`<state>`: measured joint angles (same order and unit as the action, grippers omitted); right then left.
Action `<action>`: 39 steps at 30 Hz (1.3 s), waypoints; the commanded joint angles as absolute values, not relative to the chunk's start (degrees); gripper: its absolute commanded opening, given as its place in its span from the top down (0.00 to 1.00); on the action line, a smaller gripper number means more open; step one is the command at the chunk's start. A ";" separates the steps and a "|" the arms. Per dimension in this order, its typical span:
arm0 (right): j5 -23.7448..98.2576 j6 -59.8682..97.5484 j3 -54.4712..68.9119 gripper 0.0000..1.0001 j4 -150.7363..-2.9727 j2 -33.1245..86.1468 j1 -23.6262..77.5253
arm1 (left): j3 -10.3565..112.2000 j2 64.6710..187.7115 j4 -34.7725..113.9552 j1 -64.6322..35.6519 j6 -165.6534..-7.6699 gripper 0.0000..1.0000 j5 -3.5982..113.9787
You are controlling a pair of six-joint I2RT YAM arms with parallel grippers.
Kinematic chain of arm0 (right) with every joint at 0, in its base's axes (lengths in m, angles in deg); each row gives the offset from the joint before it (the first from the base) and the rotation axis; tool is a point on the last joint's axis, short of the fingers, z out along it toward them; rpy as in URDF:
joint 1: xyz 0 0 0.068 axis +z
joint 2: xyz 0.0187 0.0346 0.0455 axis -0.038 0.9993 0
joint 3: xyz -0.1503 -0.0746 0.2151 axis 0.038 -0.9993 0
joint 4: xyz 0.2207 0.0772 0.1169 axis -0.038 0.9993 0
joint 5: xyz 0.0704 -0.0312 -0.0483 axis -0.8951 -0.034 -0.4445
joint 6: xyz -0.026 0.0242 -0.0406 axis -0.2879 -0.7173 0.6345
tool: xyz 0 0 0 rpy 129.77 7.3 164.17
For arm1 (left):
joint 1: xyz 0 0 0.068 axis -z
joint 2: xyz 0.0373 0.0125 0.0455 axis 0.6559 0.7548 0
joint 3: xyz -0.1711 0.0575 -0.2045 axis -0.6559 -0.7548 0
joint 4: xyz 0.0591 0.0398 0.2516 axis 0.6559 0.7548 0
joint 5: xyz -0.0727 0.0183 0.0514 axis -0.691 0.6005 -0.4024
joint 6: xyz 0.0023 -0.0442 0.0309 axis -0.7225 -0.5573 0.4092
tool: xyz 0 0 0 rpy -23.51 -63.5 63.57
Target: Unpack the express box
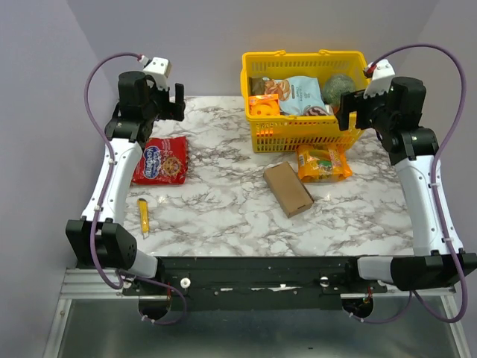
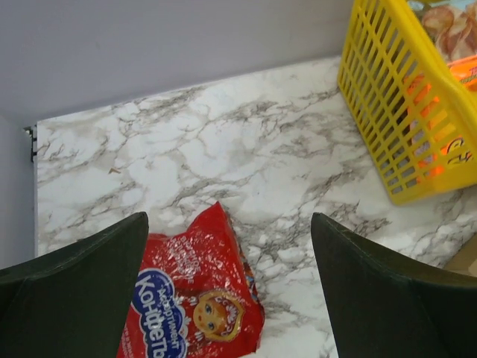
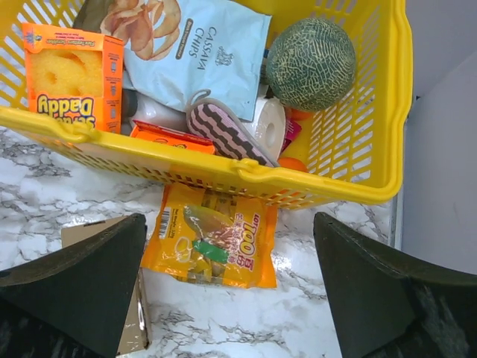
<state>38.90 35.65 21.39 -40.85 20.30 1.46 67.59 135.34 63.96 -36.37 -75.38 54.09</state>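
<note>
Left wrist view shows the left claw [image 2: 229,224] spread wide, its two dark fingers far from each other, and nothing is between them or touching them. It hangs above the table [image 2: 194,149] near the left edge. Under it lies a red snack bag [image 2: 197,306] with white Cyrillic letters on a blue patch. I read "Конфет", the end of the word I cannot tell, and there is a small doll face under it.

The right claw [image 3: 229,224] is released in the same way, fully apart and empty, in the air over the front wall of the yellow basket [image 3: 223,168], which stands at the far edge of the table, right of the middle. In the basket a pale blue bag [image 3: 209,52] says "CASSAVA CHIPS". An orange carton [image 3: 71,74] beside it carries a word that stands upside down to this camera and seems to be "Daddy". On the table just in front of the basket lies an orange snack bag [image 3: 212,242] with a big "100" on it.

The express box [image 1: 288,189] lies flat and closed on the table, a little right of the middle, just beside the orange snack bag on its near-left side. Its top is plain brown. It is well apart from both claws.
</note>
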 commanded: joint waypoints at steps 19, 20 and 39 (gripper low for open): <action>19.50 49.13 12.71 0.07 -41.59 16.71 21.46 | 49.51 131.82 102.35 -43.18 -58.82 0.06 66.35; 19.24 49.03 12.71 0.07 -41.50 16.80 21.81 | 48.63 131.56 100.69 -43.62 -59.00 0.09 67.40; 21.69 51.32 10.94 0.07 -41.07 15.74 23.75 | 32.56 134.45 93.82 -47.32 -53.02 0.29 71.28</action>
